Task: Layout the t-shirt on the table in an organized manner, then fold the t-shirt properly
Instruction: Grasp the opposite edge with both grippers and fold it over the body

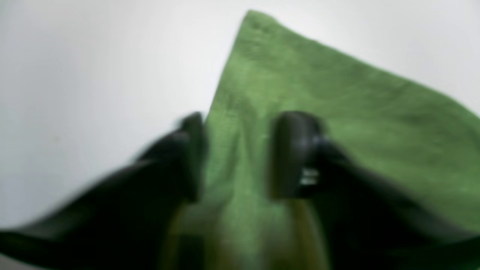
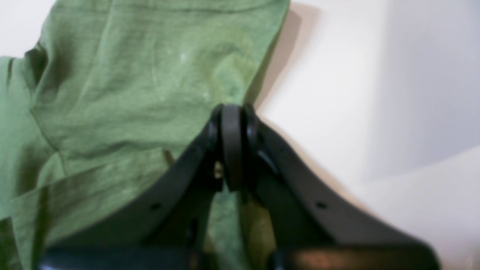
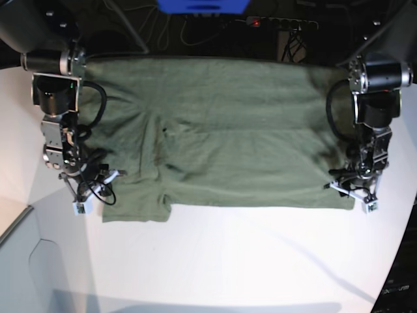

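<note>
The olive-green t-shirt (image 3: 228, 143) lies spread flat and wide across the white table (image 3: 228, 261). In the right wrist view my right gripper (image 2: 232, 112) has its fingers pressed together at the t-shirt's (image 2: 131, 93) side edge, with green cloth showing between the jaws. In the base view this gripper (image 3: 88, 189) sits at the shirt's lower left part. My left gripper (image 1: 243, 150) straddles a raised ridge of the t-shirt (image 1: 318, 93) near a corner, its blurred fingers (image 1: 296, 150) still apart. In the base view it (image 3: 355, 191) is at the shirt's lower right corner.
Cables and a power strip (image 3: 280, 23) run behind the table, next to a blue object (image 3: 202, 5). The table's edge (image 3: 19, 222) cuts in at the lower left and curves along the right (image 3: 397, 261). Bare white tabletop lies in front of the shirt.
</note>
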`<control>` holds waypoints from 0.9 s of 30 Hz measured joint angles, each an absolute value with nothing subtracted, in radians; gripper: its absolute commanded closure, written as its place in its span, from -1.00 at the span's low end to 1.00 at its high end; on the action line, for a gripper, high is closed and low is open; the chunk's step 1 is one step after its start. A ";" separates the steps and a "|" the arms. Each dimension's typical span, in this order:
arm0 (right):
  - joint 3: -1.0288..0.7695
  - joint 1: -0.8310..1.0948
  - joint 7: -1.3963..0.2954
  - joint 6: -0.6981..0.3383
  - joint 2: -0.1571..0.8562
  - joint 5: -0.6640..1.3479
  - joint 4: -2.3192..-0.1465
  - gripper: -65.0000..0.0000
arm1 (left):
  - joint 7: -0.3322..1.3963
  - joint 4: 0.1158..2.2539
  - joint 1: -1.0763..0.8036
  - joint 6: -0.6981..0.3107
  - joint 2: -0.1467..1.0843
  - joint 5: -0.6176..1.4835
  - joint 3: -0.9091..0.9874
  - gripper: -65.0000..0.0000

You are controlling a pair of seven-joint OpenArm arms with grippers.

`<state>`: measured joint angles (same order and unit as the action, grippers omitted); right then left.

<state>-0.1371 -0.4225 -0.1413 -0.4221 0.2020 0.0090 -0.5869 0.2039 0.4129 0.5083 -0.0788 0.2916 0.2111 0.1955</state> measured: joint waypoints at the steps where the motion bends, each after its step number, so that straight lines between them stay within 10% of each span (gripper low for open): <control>1: -0.137 -0.423 -0.141 -0.422 0.202 0.009 -0.587 1.00 | 0.203 0.413 0.508 -0.079 0.290 0.210 0.196 0.88; 23: -0.229 -0.167 -0.220 -0.427 0.144 -0.006 -1.185 1.00 | 0.245 0.857 0.265 -0.086 0.265 0.215 0.250 1.00; 24: -0.239 -0.151 0.000 0.000 0.141 0.000 -1.218 1.00 | 0.246 0.889 0.245 -0.083 0.250 0.213 0.279 1.00; 26: -0.256 -0.131 0.000 0.000 0.138 0.000 -1.269 1.00 | 0.253 0.931 0.220 -0.088 0.232 0.213 0.327 1.00; 27: -0.265 -0.120 -0.220 -0.430 0.134 -0.007 -1.295 1.00 | 0.253 0.947 0.214 -0.086 0.231 0.213 0.342 1.00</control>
